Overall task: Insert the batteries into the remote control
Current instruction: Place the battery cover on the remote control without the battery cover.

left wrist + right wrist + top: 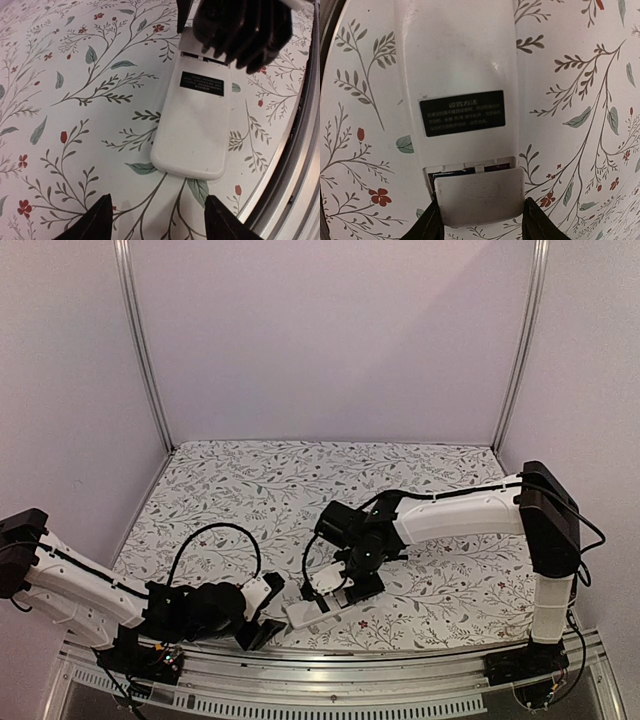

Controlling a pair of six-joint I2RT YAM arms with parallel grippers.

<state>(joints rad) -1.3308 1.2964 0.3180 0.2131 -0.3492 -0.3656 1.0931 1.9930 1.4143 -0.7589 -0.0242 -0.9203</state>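
Bench (450,465) under matte floral-print cloth, with pale lilac walls behind. The remote control (460,60) lies back-up at lower centre of the top view. It is smooth white plastic with rounded corners and a black label (462,113).

At the slot end the right gripper (480,222) is clamped on the faintly ridged battery cover (480,197). The cover is partly off and the dark slot (460,173) shows. The batteries are not discernible.

The left gripper (157,220) is apart and empty, just short of the remote's other end.

Risk: the remote is unbraced, so a push on the cover may slide it over the cloth. The thin cover could also skew out of the fingers.

The left arm (85,590) and right arm (458,518) are wearing white shells over black joints (black cables (215,528) are looping beside each wrist).
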